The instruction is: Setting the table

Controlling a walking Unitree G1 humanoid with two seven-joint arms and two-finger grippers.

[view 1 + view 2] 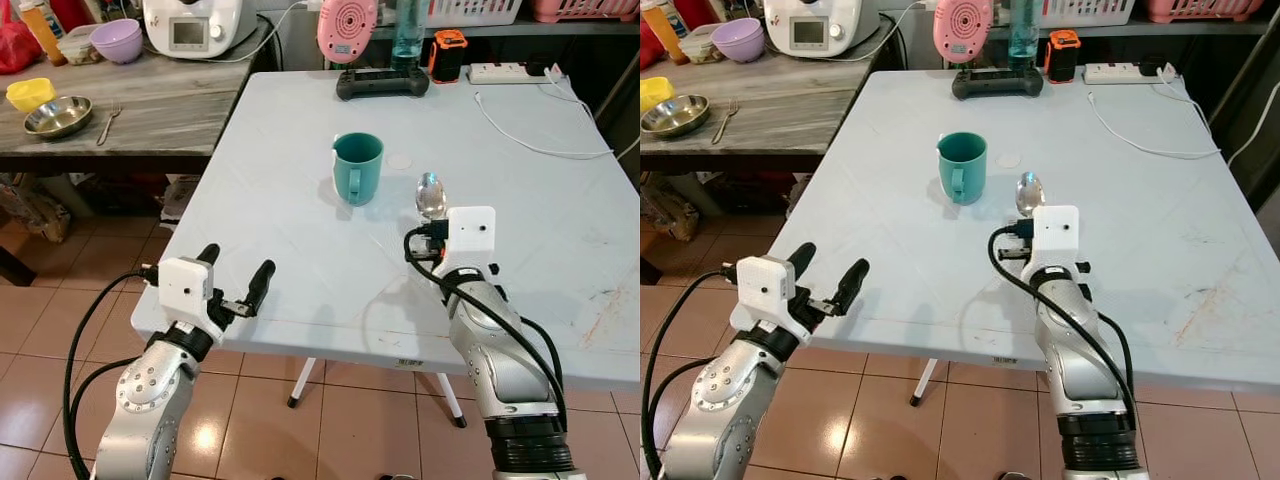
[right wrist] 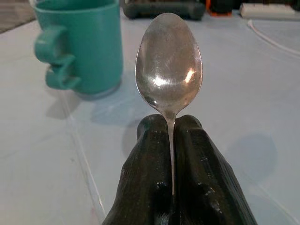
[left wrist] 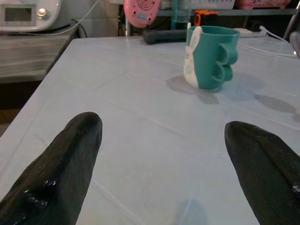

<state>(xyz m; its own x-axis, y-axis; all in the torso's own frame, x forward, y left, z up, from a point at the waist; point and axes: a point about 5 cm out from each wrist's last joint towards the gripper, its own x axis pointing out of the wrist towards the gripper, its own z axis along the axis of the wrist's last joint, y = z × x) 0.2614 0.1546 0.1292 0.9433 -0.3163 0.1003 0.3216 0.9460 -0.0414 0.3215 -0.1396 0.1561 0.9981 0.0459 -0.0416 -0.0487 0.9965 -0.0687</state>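
Right wrist view: my right gripper [image 2: 171, 140] grasps the spoon [image 2: 168, 65], bowl pointing ahead. The mug [image 2: 79, 44] stands just beyond, toward the tabletop's [image 1: 300, 190] left edge. My left gripper [image 1: 236, 275] hangs released.

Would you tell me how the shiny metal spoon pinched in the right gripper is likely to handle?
The shiny metal spoon looks stiff and light. Held only by its thin handle between the right gripper fingers, its polished surface may slip or pivot.
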